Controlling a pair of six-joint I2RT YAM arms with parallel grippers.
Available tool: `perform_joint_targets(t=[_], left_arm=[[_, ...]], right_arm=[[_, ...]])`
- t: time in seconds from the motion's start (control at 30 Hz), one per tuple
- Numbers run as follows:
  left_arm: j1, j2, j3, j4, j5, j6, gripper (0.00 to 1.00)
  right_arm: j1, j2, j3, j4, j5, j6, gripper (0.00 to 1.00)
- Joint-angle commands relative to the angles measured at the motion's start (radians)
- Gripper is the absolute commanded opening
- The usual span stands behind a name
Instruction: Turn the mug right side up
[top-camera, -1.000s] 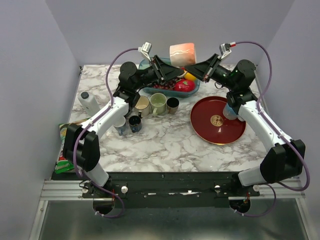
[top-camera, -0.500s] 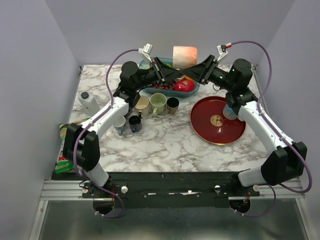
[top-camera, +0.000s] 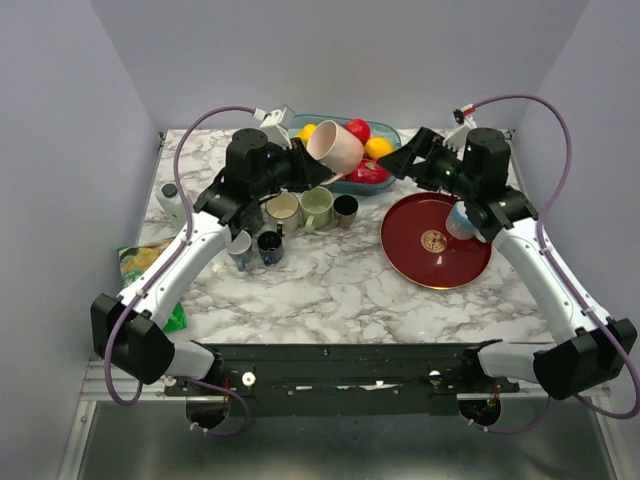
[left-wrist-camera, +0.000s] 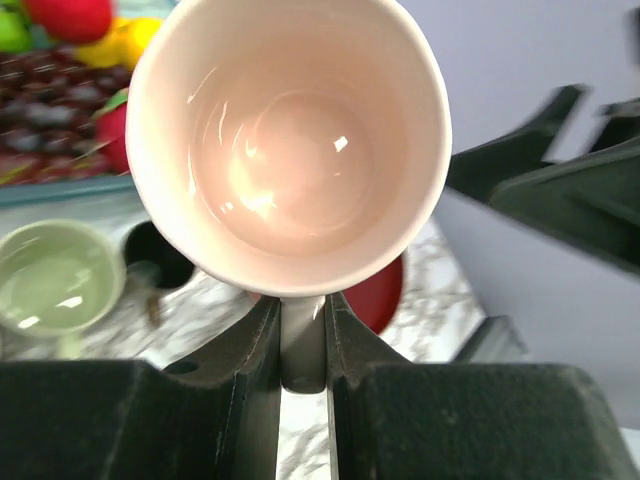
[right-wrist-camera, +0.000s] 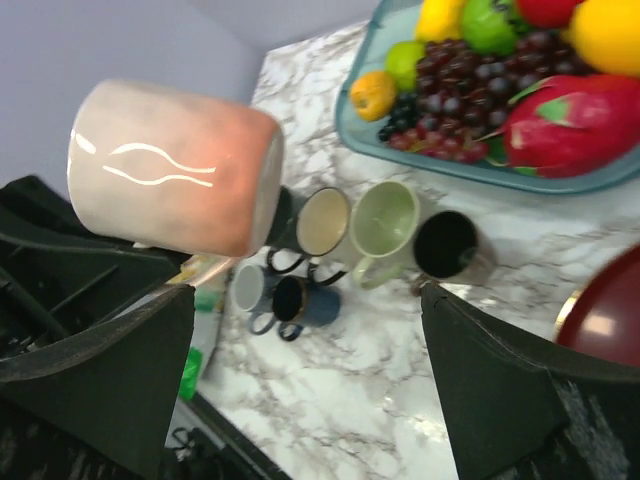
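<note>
**Pink mug aloft in the left claw, mouth facing the left wrist**

In the top view the mug hangs in the air at 12 o'clock over the marble table, above the near rim of the fruit tray. It is tilted, with its open mouth turned toward about 10 o'clock.

The left gripper reaches it from 9 o'clock. The left wrist view shows the grasp. The mug looks straight into that camera, empty inside, and its handle at 6 o'clock of the rim is pinched between the two nearly closed fingers of the left gripper.

The right gripper sits at about 1 o'clock, apart from the mug. Its own camera shows its fingers spread wide with nothing between them. That view gives the mug from the side, lying nearly level.

A cluster of cups stands at 11 o'clock below the mug, and a red plate lies at 3 o'clock.
</note>
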Motion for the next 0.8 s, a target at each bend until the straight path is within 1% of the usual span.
perform_joint_targets(t=[0.0,0.03,0.1,0.13,0.23,0.27,0.3,0.33,0.5,0.6,0.77], left_arm=[[-0.003,-0.091,-0.057,-0.173,-0.212,0.216,0.00],[-0.004,-0.111,-0.096,-0.182,-0.234,0.225,0.00],[-0.010,-0.129,-0.137,-0.204,-0.272,0.244,0.00],[-0.010,-0.145,-0.177,-0.208,-0.300,0.245,0.00],[-0.033,-0.169,-0.248,-0.213,-0.347,0.254,0.00],[-0.041,-0.175,-0.263,-0.214,-0.354,0.257,0.00],[-0.055,-0.180,-0.280,-0.207,-0.360,0.274,0.00],[-0.076,-0.191,-0.315,-0.201,-0.396,0.280,0.00],[-0.125,-0.206,-0.407,-0.155,-0.446,0.273,0.00],[-0.151,-0.214,-0.453,-0.121,-0.487,0.268,0.00],[-0.175,-0.203,-0.510,-0.047,-0.524,0.274,0.00]], right_arm=[[-0.002,-0.072,-0.011,-0.192,0.273,-0.111,1.00],[-0.002,-0.079,-0.015,-0.206,0.344,-0.122,1.00],[-0.002,-0.090,-0.036,-0.234,0.437,-0.132,1.00],[-0.002,-0.102,-0.041,-0.243,0.518,-0.122,1.00],[-0.002,-0.107,-0.041,-0.298,0.638,-0.105,1.00],[-0.003,-0.104,-0.033,-0.315,0.656,-0.102,1.00],[-0.005,-0.096,-0.016,-0.355,0.667,-0.099,1.00],[-0.005,-0.089,-0.007,-0.372,0.672,-0.099,1.00],[-0.006,-0.023,0.028,-0.450,0.621,-0.082,1.00],[-0.006,-0.004,0.025,-0.455,0.580,-0.077,1.00],[-0.008,0.002,0.004,-0.454,0.560,-0.076,1.00]])
